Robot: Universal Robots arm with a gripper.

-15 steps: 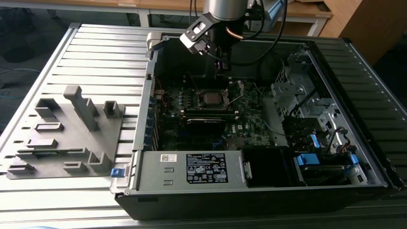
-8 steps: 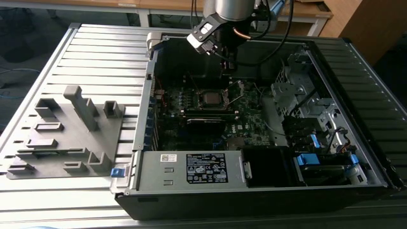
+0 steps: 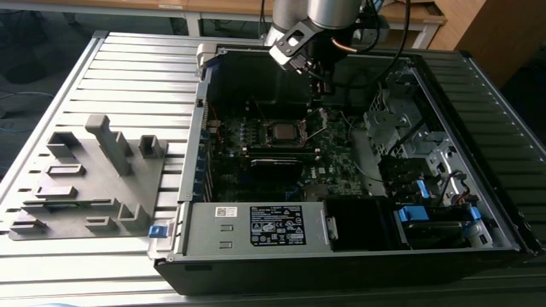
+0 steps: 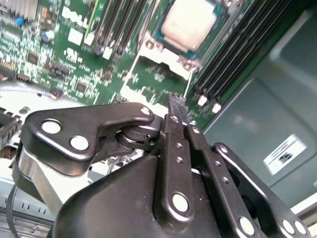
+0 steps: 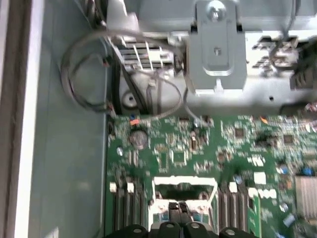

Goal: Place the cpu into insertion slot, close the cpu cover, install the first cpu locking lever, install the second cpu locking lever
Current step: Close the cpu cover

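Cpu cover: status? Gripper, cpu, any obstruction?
Gripper shut, nothing between fingers, hovering at the swung-open cpu cover. Cpu seated in insertion slot. No obstruction seen over the slot.

Socket area cropped and partly masked

In the second wrist view the cpu [image 4: 190, 22] is cut off by the picture's edge and much of the board [image 4: 74, 54] is masked by the gripper [image 4: 177, 101]; in the exterior view the insertion slot [image 3: 282, 132] is too small for its state to be judged.
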